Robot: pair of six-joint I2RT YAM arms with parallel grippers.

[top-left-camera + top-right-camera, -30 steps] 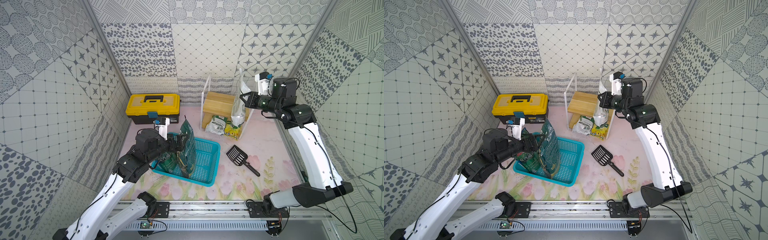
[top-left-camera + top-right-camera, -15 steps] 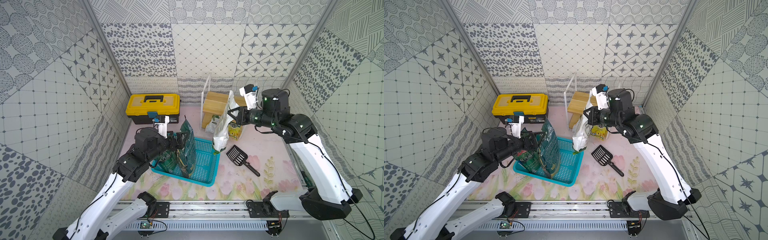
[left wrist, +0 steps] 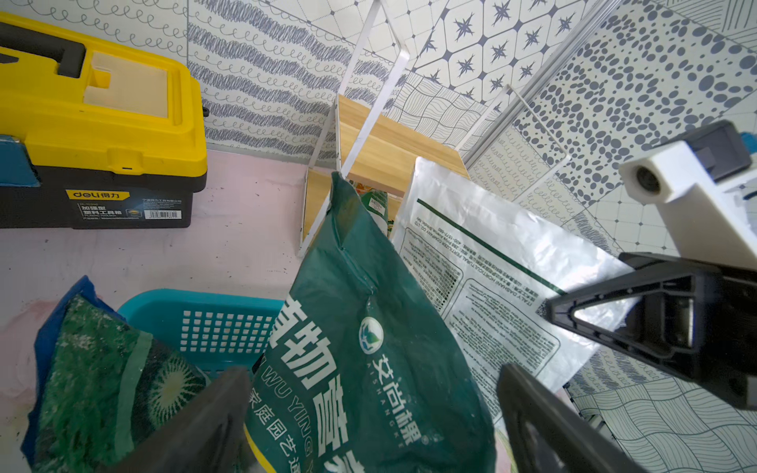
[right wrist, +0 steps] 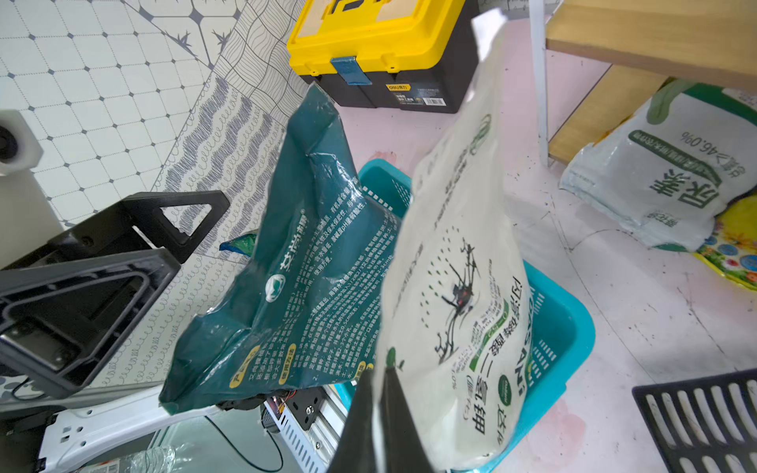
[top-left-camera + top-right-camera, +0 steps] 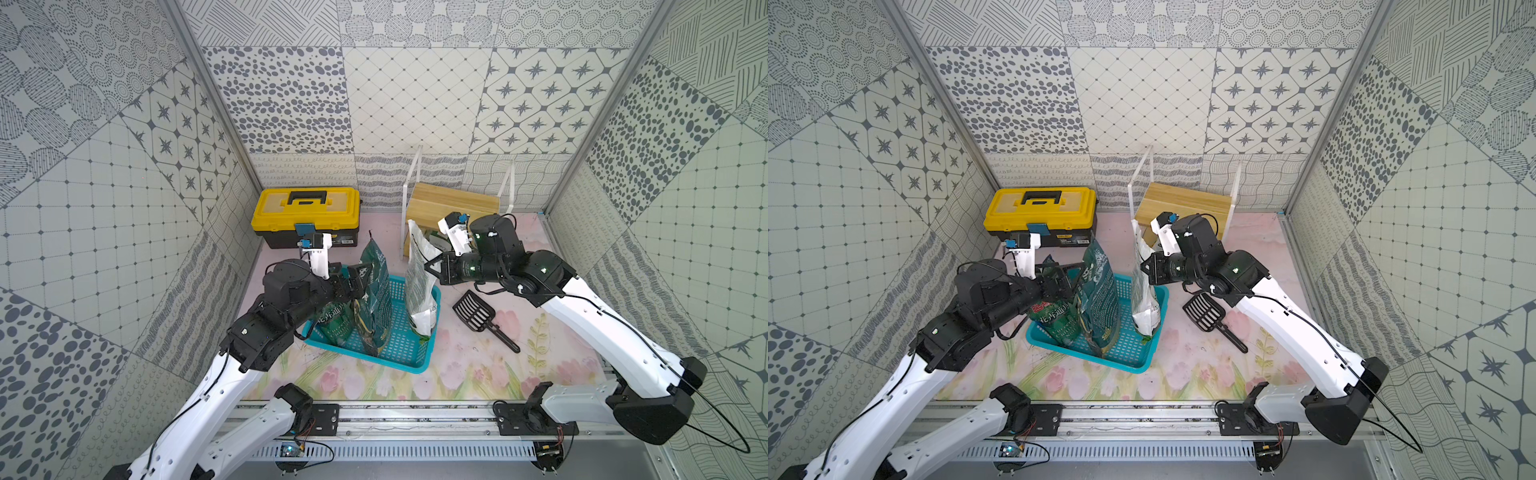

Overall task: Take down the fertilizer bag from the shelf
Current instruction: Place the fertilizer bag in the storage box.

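The yellow-and-black plastic toolbox point(image 3: 102, 135) carries a "deli" label on its black front. The tall dark green plastic bag point(image 3: 360, 311) shows "WU YING" in white; the lying white-and-green sack point(image 4: 655, 176) reads "46.0%"

Surfaces as I find them. The fertilizer bag point(image 4: 450, 254) I carry is thin plastic film: white, glossy and crinkled, with a silvery back face. The dark green bag point(image 3: 368, 311) is heavier plastic film with a satin sheen, creased and scuffed with pale dust. The basket point(image 3: 155, 305) is smooth teal moulded plastic with perforated walls. The shelf point(image 5: 453, 199) has light wooden boards, matt with visible grain, on thin white metal frames. The toolbox point(image 3: 123, 135) is hard plastic, its yellow lid semi-gloss and its black base duller. The scoop point(image 5: 473, 316) is matt black slotted plastic. The table cover point(image 5: 457, 374) is a matt floral print, speckled with dark grit.
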